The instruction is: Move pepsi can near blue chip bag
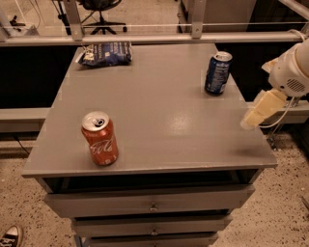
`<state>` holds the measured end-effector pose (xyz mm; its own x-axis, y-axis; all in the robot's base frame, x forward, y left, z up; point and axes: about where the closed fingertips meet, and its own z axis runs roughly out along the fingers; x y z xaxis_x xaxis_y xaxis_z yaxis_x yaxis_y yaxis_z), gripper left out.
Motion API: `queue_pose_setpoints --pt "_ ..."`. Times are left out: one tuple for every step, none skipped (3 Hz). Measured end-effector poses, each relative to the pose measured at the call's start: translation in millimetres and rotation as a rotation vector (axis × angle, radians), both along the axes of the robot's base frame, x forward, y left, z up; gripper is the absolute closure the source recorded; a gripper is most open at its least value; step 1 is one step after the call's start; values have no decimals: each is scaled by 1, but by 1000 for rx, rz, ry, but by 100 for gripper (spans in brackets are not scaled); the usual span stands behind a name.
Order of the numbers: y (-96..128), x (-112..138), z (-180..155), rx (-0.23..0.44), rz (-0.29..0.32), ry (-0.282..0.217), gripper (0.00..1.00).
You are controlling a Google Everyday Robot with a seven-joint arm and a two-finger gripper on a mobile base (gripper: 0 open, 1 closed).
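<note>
Easily, the pepsi can (217, 73) could be knocked over by the end effector (258, 111), seen just off the table (159, 125) — whether it is open cannot be told.

Grey drawer cabinet (145, 202) on speckled floor (29, 212); metal rail (145, 38) behind, prob. office chair (99, 12) beyond.

The pepsi can (217, 73) sat upright upper right on the table (159, 120), blue chip bag (106, 53) way off at upper left, gripper (259, 110) hovered past the right edge.
</note>
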<state>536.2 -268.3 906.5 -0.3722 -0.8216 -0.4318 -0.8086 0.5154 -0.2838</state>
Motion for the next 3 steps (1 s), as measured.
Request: queue_pose_setpoints --pt "-20 50 -11 116 -80 -111 0" --pt "-27 94 -15 259 -118 -233 0" --pt "-15 127 -15 415 -127 -299 0"
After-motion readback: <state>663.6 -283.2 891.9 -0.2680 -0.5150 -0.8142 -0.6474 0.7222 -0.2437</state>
